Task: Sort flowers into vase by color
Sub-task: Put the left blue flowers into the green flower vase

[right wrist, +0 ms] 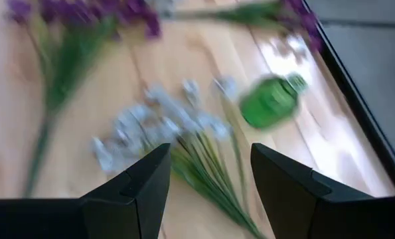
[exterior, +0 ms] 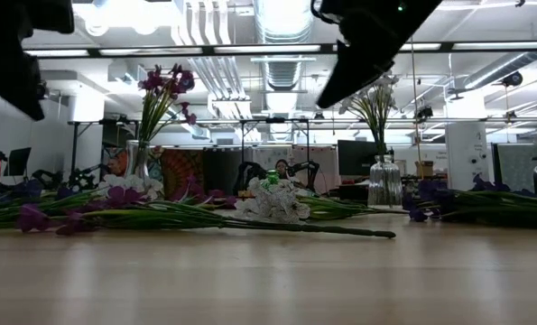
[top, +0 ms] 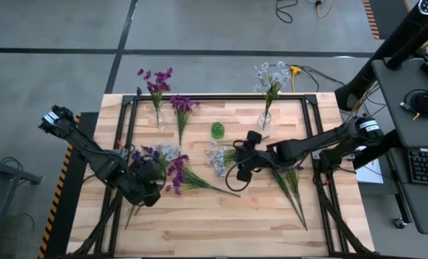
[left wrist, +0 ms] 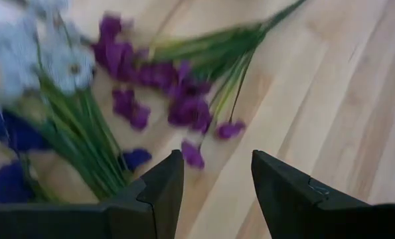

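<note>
My left gripper is open and hovers over a mixed heap of sprigs at the table's left centre. In its wrist view the open fingers stand above magenta blossoms, with pale blossoms and dark blue ones beside them. My right gripper is open above a pale white-blue sprig lying flat; in its wrist view the gripper is just short of that sprig. A glass vase holds magenta sprigs, and another glass vase holds pale ones.
A small green bottle-shaped vase stands between the two glass vases. One magenta sprig lies near the left vase. More sprigs with long green stems lie under the right arm. Bare wood runs along the near edge.
</note>
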Tool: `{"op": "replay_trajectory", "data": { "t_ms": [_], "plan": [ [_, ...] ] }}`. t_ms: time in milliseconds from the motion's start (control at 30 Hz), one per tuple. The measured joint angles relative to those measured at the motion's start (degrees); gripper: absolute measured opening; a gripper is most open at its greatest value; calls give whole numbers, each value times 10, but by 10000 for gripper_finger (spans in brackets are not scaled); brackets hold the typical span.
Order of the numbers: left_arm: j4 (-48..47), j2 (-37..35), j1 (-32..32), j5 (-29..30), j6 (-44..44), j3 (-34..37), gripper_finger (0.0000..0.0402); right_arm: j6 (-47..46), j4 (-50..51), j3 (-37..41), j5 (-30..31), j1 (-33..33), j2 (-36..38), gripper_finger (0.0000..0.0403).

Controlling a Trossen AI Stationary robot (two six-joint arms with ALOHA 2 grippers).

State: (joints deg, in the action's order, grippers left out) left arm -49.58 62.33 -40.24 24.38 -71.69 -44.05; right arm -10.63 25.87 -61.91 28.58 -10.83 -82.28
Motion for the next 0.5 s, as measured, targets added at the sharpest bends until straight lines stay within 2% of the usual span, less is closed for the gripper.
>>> {"op": "replay_trajectory", "data": {
  "t_ms": [167,367,500],
  "plan": [
    [1,24,0,-4,-11,0,160,-23,86,-36,0,0,8,201],
    [0,44,0,8,-8,0,160,-19,89,-41,-1,0,12,201],
    [1,59,0,37,-7,0,160,12,36,-11,0,0,7,201]
  ]
}}
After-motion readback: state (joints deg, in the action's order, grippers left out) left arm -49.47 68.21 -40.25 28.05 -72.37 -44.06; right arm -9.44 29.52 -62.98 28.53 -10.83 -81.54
